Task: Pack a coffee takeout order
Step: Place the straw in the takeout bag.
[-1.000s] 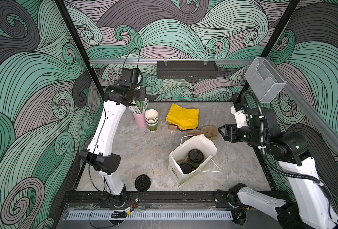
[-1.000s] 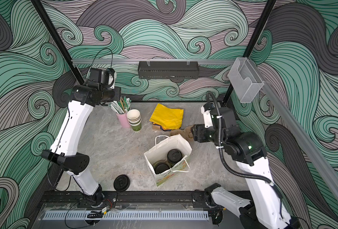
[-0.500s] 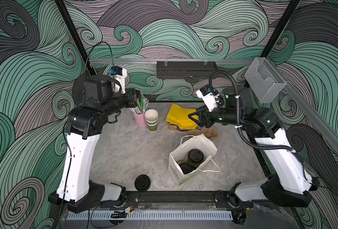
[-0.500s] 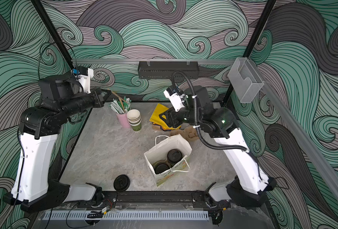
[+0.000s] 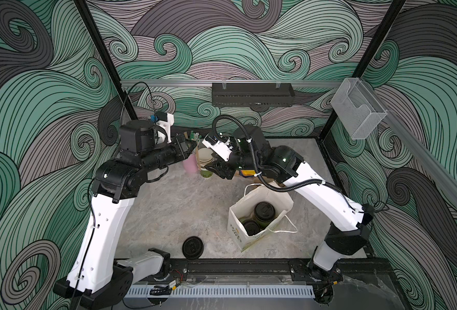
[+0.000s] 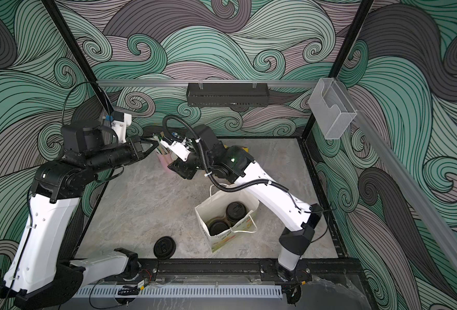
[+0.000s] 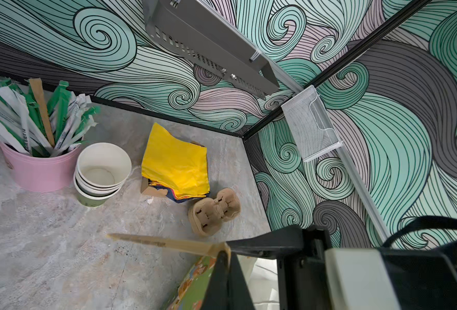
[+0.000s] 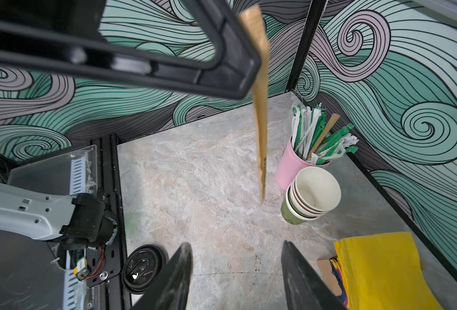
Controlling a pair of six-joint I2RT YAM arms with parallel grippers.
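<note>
**Brown-sleeved and dangling: a mid-air pass is on**

The left claw (image 7: 223,251) is clamped tight on one end of the brown stick (image 7: 163,243), and whether that is a stirrer or a sleeved straw I cannot tell. It holds the stick above the table (image 5: 173,209) at about 11 o'clock. The right claw (image 8: 235,244) faces it, jaws half apart, nothing between them. I reckon this is a pass from left to right.

The order itself: two lidded cups (image 5: 265,210) stand in the white paper bag (image 5: 236,232), at 5 o'clock from the table's middle. The spare cup stack (image 7: 102,171) sits at 11 o'clock, just beside the pink straw cup (image 7: 39,171). Yellow napkins (image 7: 177,161) lie near 12, and a loose black lid (image 5: 192,247) at 7.

To do it well, the right claw should come square to the stick's flat face. It should take the free length well clear of the left fingers and close fully before the left lets go. The sleeve looks thin and likely to bend, so no twisting. Then tip-first into the bag, beside the lids.
</note>
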